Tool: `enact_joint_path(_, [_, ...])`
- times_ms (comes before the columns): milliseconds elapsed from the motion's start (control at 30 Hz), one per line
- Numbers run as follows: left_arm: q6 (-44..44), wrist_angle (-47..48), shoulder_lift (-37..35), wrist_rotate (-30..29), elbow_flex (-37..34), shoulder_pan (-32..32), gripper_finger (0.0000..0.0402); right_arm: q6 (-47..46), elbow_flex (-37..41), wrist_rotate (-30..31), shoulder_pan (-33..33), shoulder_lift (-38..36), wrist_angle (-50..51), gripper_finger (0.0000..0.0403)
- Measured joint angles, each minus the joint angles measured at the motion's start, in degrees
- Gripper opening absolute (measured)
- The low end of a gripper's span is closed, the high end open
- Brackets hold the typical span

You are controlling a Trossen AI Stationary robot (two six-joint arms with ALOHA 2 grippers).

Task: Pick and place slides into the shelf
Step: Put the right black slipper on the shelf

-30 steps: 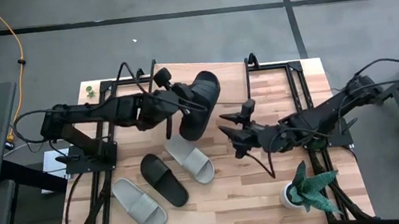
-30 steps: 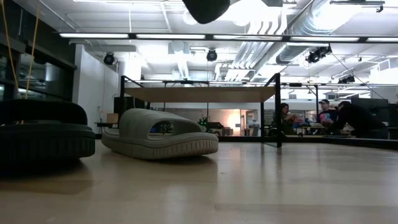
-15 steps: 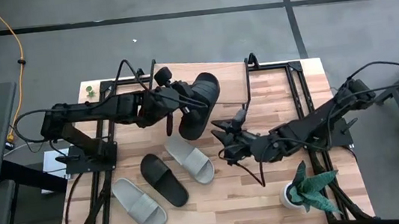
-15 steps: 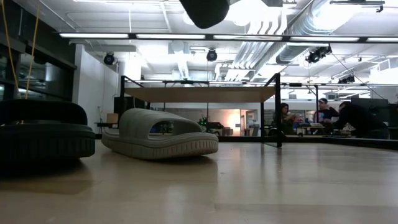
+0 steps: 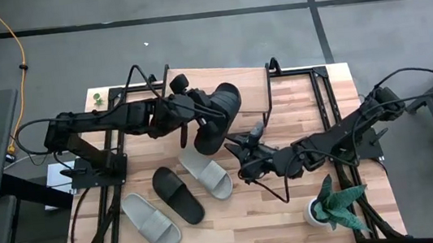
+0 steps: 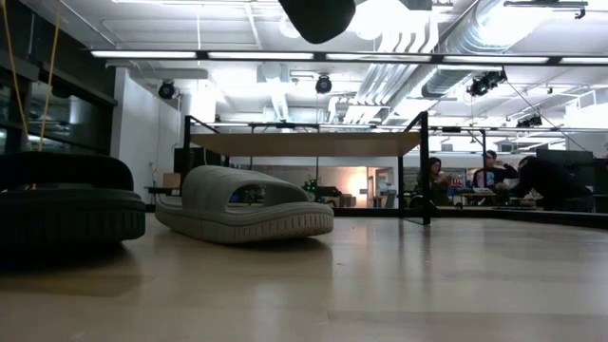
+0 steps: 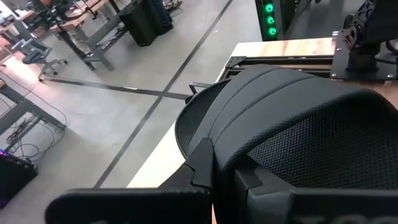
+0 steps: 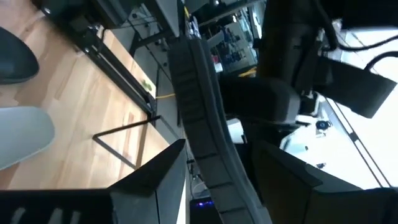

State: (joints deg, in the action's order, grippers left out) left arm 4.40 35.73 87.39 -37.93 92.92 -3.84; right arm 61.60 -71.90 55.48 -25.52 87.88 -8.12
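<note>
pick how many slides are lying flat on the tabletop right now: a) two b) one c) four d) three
d: the high view shows a grey-green slide, a black slide and another grey-green slide on the table, while the fourth, a black slide, is held up by the left gripper.

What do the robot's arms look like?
Both arms are thin, black and jointed, with loose black cables looping along them. The left gripper and right gripper each end in two flat, dark, blocky fingers. No stickers or markings show.
</note>
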Motion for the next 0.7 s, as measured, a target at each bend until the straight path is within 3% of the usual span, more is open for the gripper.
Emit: enact_joint_path(700, [-0.17, -3.04, 0.00, 3.28, -0.04, 0.09, 0.0001, -0.05, 0.00, -4.89, 0.89, 0.00, -1.71, 0.0177])
